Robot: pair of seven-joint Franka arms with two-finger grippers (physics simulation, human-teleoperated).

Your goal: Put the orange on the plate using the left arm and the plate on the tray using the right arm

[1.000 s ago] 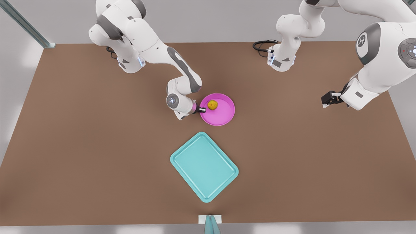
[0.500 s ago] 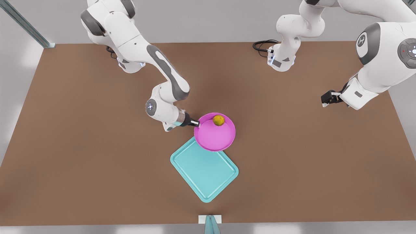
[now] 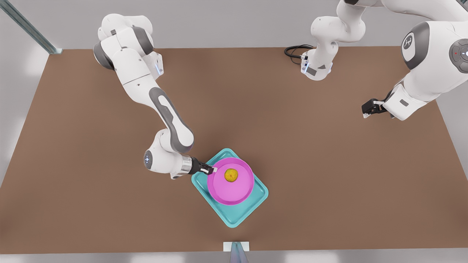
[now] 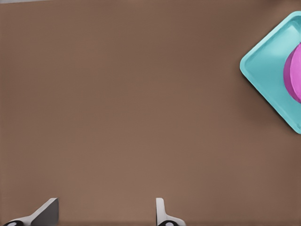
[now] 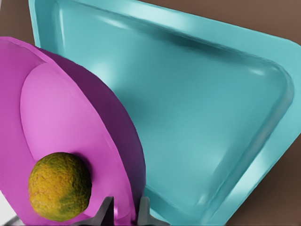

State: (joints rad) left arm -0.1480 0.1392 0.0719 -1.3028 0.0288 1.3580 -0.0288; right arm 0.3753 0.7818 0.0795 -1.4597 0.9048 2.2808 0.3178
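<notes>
The pink plate (image 3: 234, 191) is over the turquoise tray (image 3: 256, 199), with the orange (image 3: 231, 175) lying in it near the middle. My right gripper (image 3: 211, 169) is shut on the plate's rim at the front view's left side. In the right wrist view the two fingers pinch the plate (image 5: 56, 122) rim beside the orange (image 5: 60, 186), above the tray (image 5: 202, 127) floor; whether plate and tray touch I cannot tell. My left gripper (image 3: 366, 109) waits open over bare table at the front view's right, its fingers apart (image 4: 106, 216), with the tray (image 4: 265, 70) and plate (image 4: 294, 70) far off.
The brown table (image 3: 91, 204) spreads wide around the tray. Both arm bases stand at the far edge, with a black cable loop (image 3: 294, 51) by the one on the front view's right. A small white block (image 3: 236, 246) sits at the near edge.
My right arm has carried the plate with the orange from the table's middle toward the near edge, over the tray. The orange rolled about in the plate. The left gripper has barely moved.
</notes>
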